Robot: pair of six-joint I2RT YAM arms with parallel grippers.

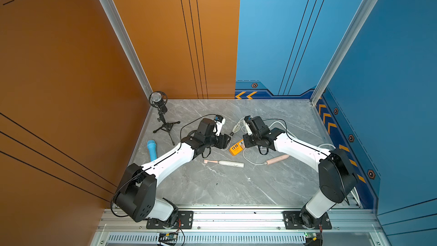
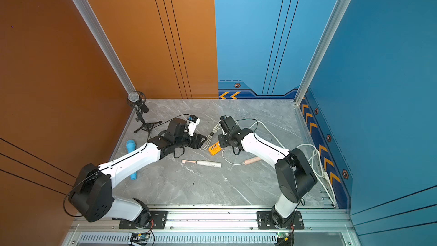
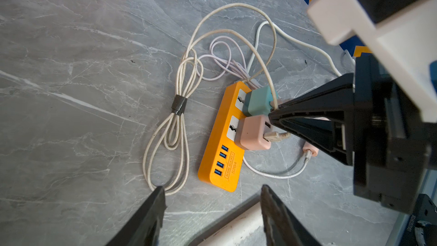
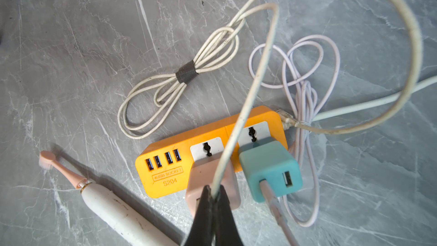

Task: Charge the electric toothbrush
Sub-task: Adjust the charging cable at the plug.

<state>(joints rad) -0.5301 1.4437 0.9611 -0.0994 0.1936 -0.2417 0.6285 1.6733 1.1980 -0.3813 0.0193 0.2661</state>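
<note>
The electric toothbrush (image 1: 223, 163) (image 4: 113, 211), white with a pink head, lies flat on the marble table in front of the orange power strip (image 1: 236, 147) (image 4: 170, 173). A pink adapter (image 3: 254, 132) and a teal adapter (image 4: 269, 169) are plugged into the strip. My right gripper (image 4: 214, 191) is shut on a cream cable (image 4: 248, 91) right over the pink adapter. The cable's USB plug (image 3: 279, 136) sits at that adapter's port. My left gripper (image 3: 212, 192) is open, left of the strip, with part of the toothbrush's white body (image 3: 236, 230) showing between its fingers.
A cable bundle with a black tie (image 3: 179, 105) and a lilac cable coil (image 4: 305, 67) lie behind the strip. A pink handle (image 1: 277, 159) with a white lead rests at the right. A blue microphone (image 1: 151, 150) and a tripod microphone (image 1: 160, 112) stand at the left.
</note>
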